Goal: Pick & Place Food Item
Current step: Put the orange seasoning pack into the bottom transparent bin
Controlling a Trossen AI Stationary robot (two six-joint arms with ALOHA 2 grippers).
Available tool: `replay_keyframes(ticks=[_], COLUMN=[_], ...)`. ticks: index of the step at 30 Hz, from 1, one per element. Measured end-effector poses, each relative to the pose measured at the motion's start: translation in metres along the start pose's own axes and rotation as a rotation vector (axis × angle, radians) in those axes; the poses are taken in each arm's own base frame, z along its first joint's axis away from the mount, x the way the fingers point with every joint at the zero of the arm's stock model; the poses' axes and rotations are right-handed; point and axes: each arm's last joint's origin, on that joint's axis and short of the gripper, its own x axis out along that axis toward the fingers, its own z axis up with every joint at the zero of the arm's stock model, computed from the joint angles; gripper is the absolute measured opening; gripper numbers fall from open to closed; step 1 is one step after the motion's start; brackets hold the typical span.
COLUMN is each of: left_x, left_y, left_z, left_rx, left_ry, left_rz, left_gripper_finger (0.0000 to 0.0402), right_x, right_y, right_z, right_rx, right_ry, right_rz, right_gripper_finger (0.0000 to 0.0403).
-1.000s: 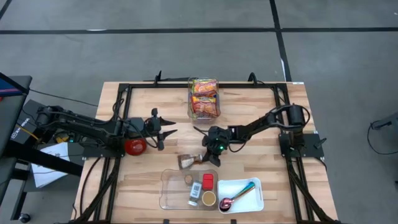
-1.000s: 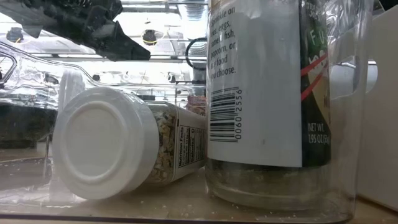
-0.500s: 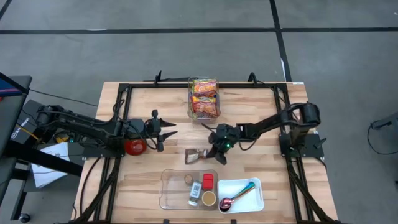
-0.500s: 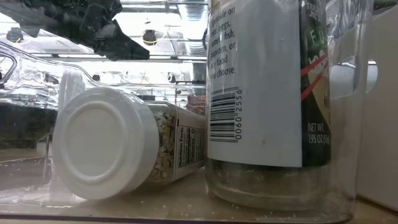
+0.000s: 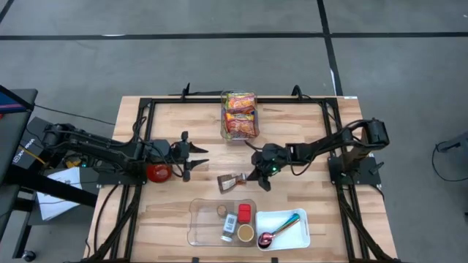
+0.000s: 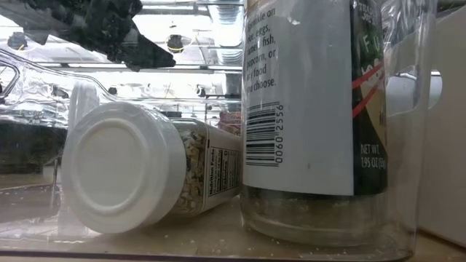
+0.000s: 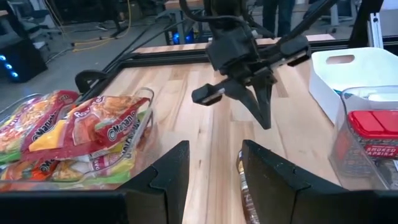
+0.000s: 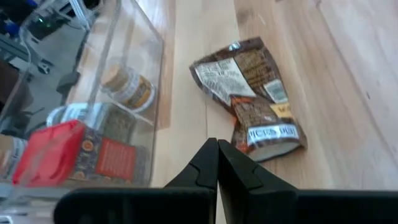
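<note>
Risk centres on the packet (image 5: 230, 181), a brown snack pouch lying flat on the worktop (image 5: 292, 128), just beside the clear bin (image 5: 196, 226) of jars. The right hand (image 5: 262, 175) hovers near it with fingers pressed together and nothing held, as the right wrist view shows. If a fresh grasp is intended, closed fingers would only push the flat, crinkly pouch along the wood, perhaps against the bin wall. A thin foil edge gives little to pinch and may slip out. The left hand (image 5: 196, 156), fingers spread and empty, waits well apart near a red thing (image 5: 158, 172). A tub of noodle packs (image 5: 239, 115) stands beyond, clear of any likely path.
</note>
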Motion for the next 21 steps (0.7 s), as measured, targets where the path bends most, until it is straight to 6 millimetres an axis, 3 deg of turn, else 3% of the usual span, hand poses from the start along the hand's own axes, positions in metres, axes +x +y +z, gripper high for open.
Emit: replay_keyframes(ticks=[7, 12, 17, 21], left_x=[0.000, 0.012, 0.025, 0.031], left_y=[-0.005, -0.010, -0.014, -0.016], left_z=[-0.001, -0.013, -0.028, -0.029], left_rx=[0.004, 0.014, 0.014, 0.013], left_ry=[0.002, 0.080, 0.172, 0.158], left_rz=[-0.033, -0.047, -0.046, -0.045], left_gripper_finger=[0.0146, 0.0185, 0.0231, 0.0247], right_x=[0.004, 0.002, 0.002, 0.005], right_y=[0.000, 0.001, 0.000, 0.003], right_z=[-0.001, 0.003, 0.005, 0.001], right_rx=[-0.056, -0.092, -0.135, -0.210], right_ry=[-0.018, -0.040, -0.046, -0.022], right_rz=[-0.009, -0.002, -0.004, -0.002], right_gripper_finger=[0.0002, 0.0018, 0.0060, 0.0112])
